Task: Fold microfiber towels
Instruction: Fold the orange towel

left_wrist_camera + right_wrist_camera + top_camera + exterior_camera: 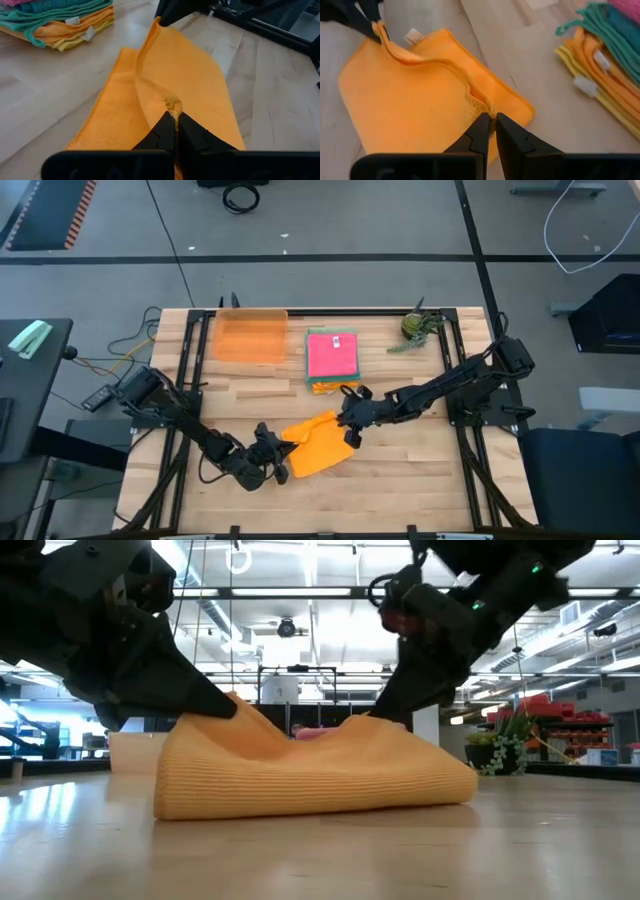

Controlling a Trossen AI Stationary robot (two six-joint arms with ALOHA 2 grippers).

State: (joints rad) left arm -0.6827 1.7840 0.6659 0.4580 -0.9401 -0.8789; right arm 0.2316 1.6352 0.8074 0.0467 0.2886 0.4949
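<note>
Towel stack [607, 55] cut off by right wrist frame edge; lower towels mostly hidden.

We find no legible text, brand, number or sign in any view. Small white tags [585, 85] on the stacked towels [610, 60] and one white tag [413, 36] on the orange towel [415, 95]: we cannot tell whether they carry print. Hazard-striped mat [45, 212] on the floor: orange-and-white pattern only, no wording. Room beyond the tabletop [320, 850]: nothing readable.

ribbed cloth towel [310, 775], smooth wooden table [420, 470]
</note>
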